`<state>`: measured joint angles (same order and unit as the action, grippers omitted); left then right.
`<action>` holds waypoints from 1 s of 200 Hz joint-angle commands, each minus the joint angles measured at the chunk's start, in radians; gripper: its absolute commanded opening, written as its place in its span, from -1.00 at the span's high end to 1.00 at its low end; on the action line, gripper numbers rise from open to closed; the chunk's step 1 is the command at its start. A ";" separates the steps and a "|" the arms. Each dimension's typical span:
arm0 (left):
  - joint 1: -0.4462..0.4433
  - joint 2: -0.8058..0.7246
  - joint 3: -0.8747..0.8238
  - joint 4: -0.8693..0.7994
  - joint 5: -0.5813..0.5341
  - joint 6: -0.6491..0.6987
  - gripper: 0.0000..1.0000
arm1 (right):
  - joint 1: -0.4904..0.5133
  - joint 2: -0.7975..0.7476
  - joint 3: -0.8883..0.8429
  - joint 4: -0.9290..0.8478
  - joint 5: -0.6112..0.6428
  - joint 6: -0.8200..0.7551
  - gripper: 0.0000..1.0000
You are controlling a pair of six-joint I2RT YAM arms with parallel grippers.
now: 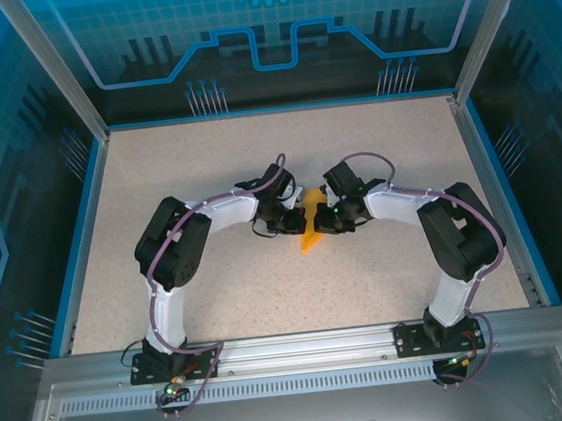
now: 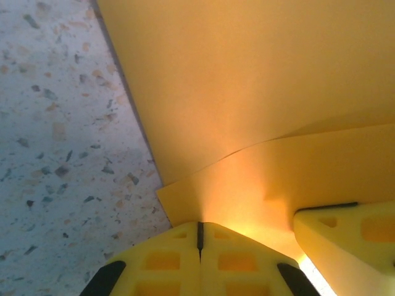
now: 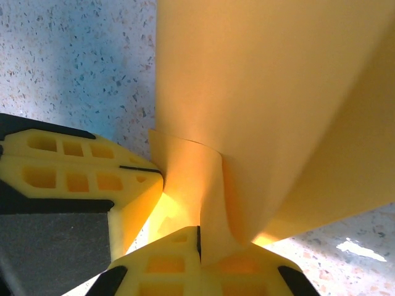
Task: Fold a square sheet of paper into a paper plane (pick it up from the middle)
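Both grippers are meeting mid-table (image 1: pixel 270 292), pinching the folded orange-yellow paper (image 1: pixel 311 229) between them. The left gripper (image 2: pixel 199 237) and right gripper (image 3: pixel 197 240) are each clamping tight on its near edge, the sheet rising beyond their tips.

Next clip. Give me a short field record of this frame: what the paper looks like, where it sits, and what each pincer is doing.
paper: folded paper, orange-yellow, layered, tapering to a point toward the table's near edge
location: middle of the speckled table, between the two pincers
left pincer: shut, tips closed on an edge of the paper
right pincer: shut, pinching a curled fold of the paper
spacing: pincer tips close together, facing each other
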<state>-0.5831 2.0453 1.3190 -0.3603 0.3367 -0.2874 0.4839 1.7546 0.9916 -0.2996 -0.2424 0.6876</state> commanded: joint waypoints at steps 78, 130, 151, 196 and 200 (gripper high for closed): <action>0.005 0.051 -0.007 0.007 0.004 0.028 1.00 | 0.012 0.003 0.041 0.025 -0.051 0.015 0.73; 0.007 0.055 -0.010 0.011 0.012 0.031 1.00 | 0.011 -0.045 0.025 0.014 -0.048 0.016 0.65; 0.008 0.052 -0.010 0.012 0.018 0.031 1.00 | 0.012 -0.051 0.030 0.020 -0.056 0.025 0.65; 0.011 0.043 -0.011 0.016 0.032 0.030 1.00 | 0.012 -0.037 0.041 0.017 -0.060 0.019 0.66; 0.012 0.043 -0.011 0.017 0.034 0.030 1.00 | 0.011 -0.037 0.039 0.022 -0.061 0.021 0.66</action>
<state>-0.5777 2.0541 1.3197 -0.3447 0.3630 -0.2844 0.4847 1.7252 1.0084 -0.2768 -0.2741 0.6998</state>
